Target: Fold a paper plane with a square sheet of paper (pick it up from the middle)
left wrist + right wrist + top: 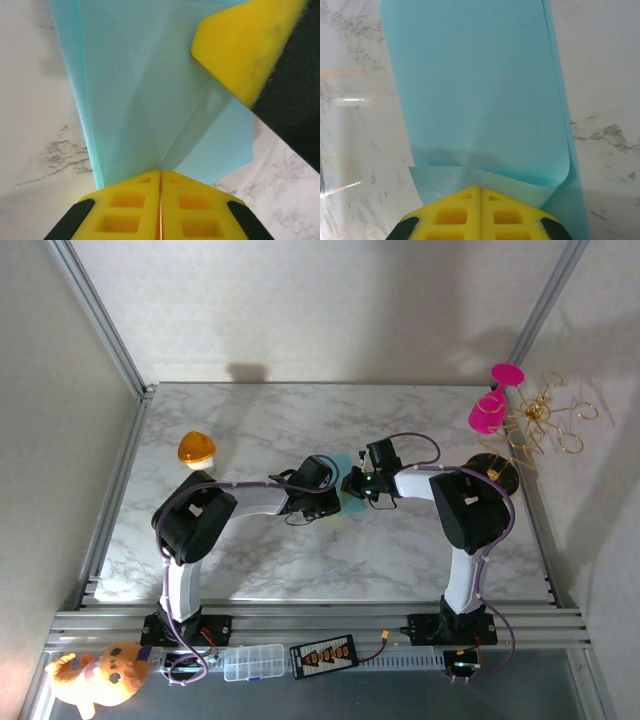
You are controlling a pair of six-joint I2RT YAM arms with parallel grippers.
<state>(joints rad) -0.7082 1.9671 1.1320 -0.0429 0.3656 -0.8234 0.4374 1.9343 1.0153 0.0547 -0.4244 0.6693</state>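
The square sheet of paper (351,506) is teal-blue and partly folded, lying at mid-table between both grippers. In the left wrist view the paper (150,90) shows diagonal creases meeting at my left gripper (161,171), whose yellow fingers are pressed together on the paper's near point. The right gripper's yellow finger (240,45) rests on the paper's edge. In the right wrist view a flap of the paper (480,100) curls up and over, its edge running into my right gripper (481,188), which is shut on it. From above, the left gripper (338,497) and right gripper (352,484) nearly touch.
An orange dome (197,448) sits at back left. A pink glass (492,402), gold wire shapes (545,425) and a black disc (495,468) stand at the right edge. A plush toy (100,676) and a plastic box (253,662) lie below the table's front rail.
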